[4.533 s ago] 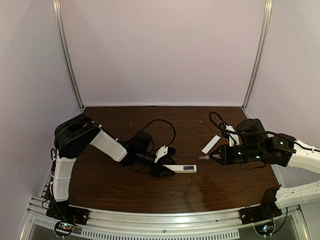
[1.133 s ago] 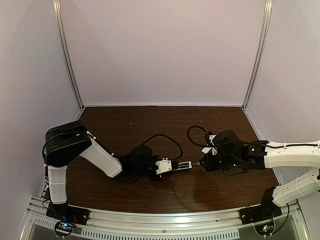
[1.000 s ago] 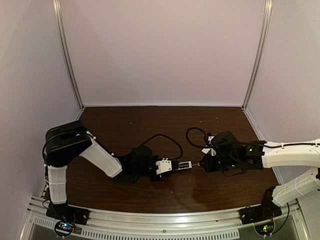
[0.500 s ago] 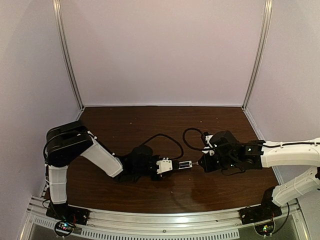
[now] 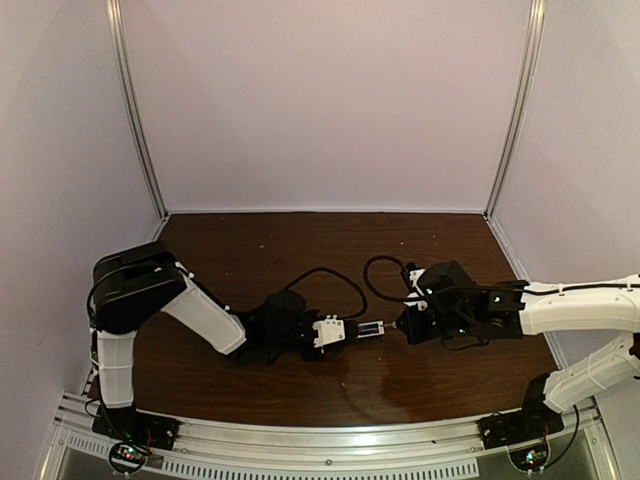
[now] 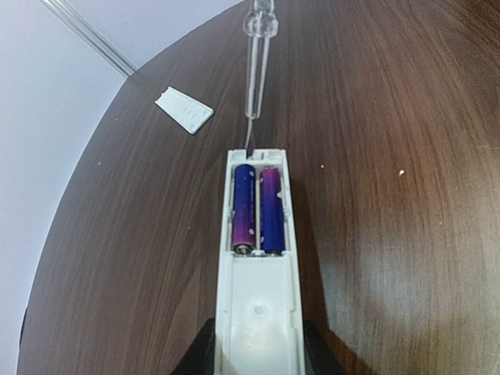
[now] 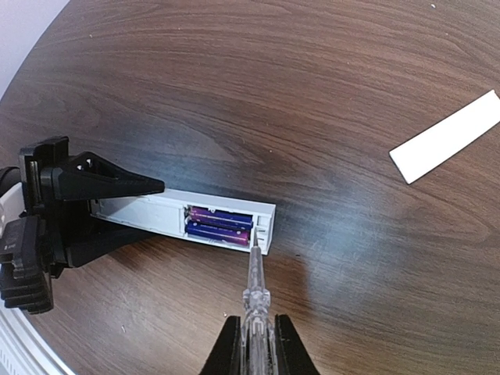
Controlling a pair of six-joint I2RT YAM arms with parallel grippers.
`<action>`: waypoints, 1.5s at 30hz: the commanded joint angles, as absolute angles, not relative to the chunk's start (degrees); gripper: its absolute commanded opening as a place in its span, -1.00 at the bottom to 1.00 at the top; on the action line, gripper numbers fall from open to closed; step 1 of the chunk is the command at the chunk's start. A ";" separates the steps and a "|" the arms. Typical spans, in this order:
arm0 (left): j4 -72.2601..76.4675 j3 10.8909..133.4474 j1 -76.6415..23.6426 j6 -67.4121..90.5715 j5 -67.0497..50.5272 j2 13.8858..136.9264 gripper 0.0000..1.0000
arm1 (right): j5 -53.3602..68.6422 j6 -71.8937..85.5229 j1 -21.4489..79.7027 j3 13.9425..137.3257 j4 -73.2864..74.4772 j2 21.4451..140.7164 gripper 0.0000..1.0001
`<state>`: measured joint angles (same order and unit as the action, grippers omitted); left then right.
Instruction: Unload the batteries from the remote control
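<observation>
The white remote control [image 5: 358,331] is held just above the brown table with its battery bay open. Two purple-blue batteries [image 6: 258,207] sit side by side in the bay; they also show in the right wrist view [image 7: 220,224]. My left gripper [image 6: 258,351] is shut on the remote's near end [image 6: 258,305] and holds it flat. My right gripper [image 7: 254,344] is shut on a clear-handled screwdriver [image 7: 255,293]. The screwdriver's tip [image 7: 252,241] rests at the far end of the battery bay, by the end of one battery. The screwdriver also shows in the left wrist view [image 6: 255,74].
The flat white battery cover [image 7: 447,135] lies on the table beyond the remote; it also shows in the left wrist view [image 6: 184,110]. Black cables [image 5: 335,280] loop above both wrists. Metal rails [image 5: 300,445] run along the near table edge.
My right gripper has moved left with the screwdriver, from apart from the remote to its tip at the battery bay's end. My left gripper has moved to grip the remote's near end.
</observation>
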<state>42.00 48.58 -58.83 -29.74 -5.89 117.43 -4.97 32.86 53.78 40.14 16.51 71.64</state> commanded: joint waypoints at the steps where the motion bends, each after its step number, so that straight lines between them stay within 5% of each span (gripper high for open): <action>1: 41.43 49.71 -58.99 -30.32 -5.96 119.16 -1.00 | -5.91 32.46 54.17 41.57 15.34 72.65 -1.00; 45: 40.07 50.08 -58.99 -30.50 -7.51 119.15 -1.00 | -6.94 32.08 54.32 41.60 12.72 76.85 -1.00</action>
